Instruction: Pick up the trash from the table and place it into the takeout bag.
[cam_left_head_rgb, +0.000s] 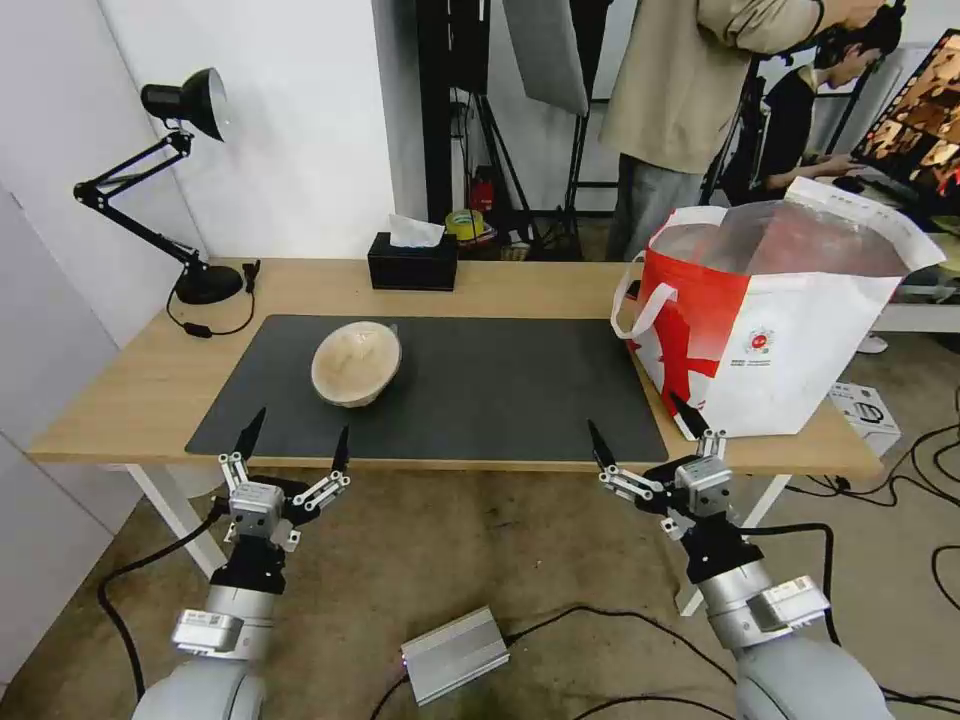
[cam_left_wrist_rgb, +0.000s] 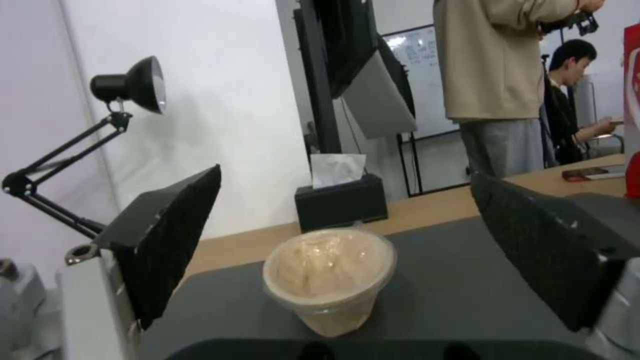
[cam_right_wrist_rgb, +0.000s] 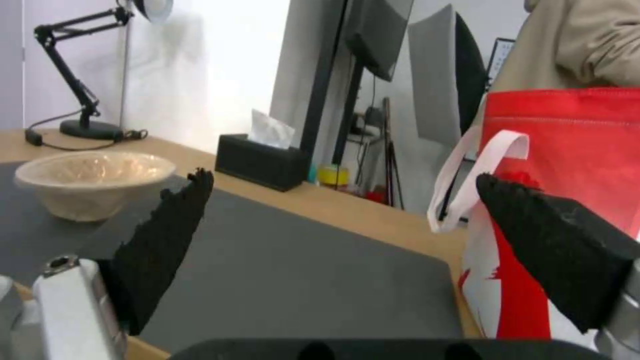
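Beige pulp bowl (cam_left_head_rgb: 356, 363) sits upright on the dark mat (cam_left_head_rgb: 500, 390) of the table (cam_left_head_rgb: 130, 390), left of centre, w/ black tissue box (cam_left_head_rgb: 412, 262) behind it near the far edge. Takeout bag (cam_left_head_rgb: 770, 330) stands open at the table's right end. L gripper (cam_left_head_rgb: 294, 440) and R gripper (cam_left_head_rgb: 642, 430) hover at the near edge, both w/ fingers spread, holding nothing; L one lines up in front of the bowl, R one just beside the bag.

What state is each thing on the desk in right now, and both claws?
Bowl: upright on the mat, untouched.
Bag: standing, mouth open.
Tissue box: tissue sticking out.
Lamp: looks off.
Left claw: open, empty.
Right claw: open, empty.
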